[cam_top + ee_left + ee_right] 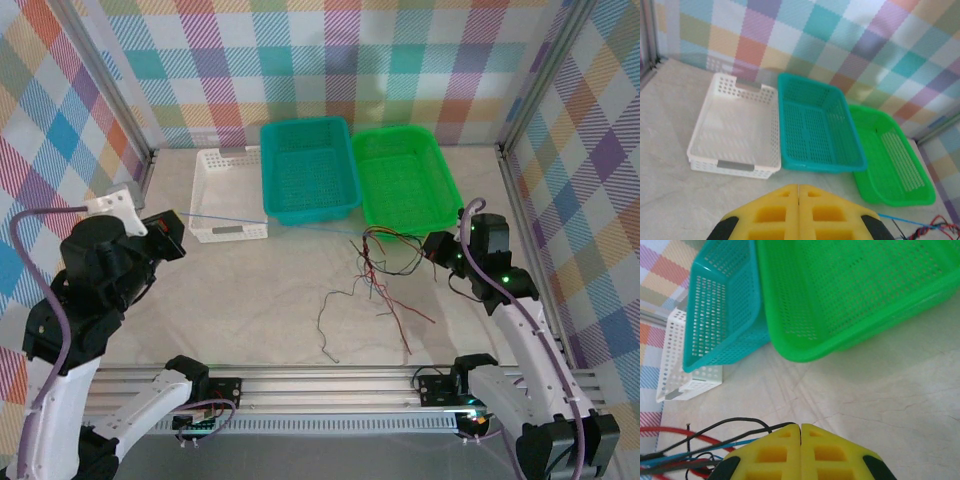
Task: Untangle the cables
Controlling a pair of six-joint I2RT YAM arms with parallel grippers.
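The cables hang as a loose tangle of thin red, black, grey and blue wires over the table, in front of the green basket. My left gripper is raised at the far left, shut. A taut blue cable runs from it to the tangle and shows beside the yellow pads in the left wrist view. My right gripper is shut at the tangle's right edge. In the right wrist view a black cable runs into the closed tips of the right gripper, with red and blue wires beside it.
Three baskets stand in a row at the back: white, teal and green. A grey wire and a red one trail toward the near rail. Plaid walls close in the sides.
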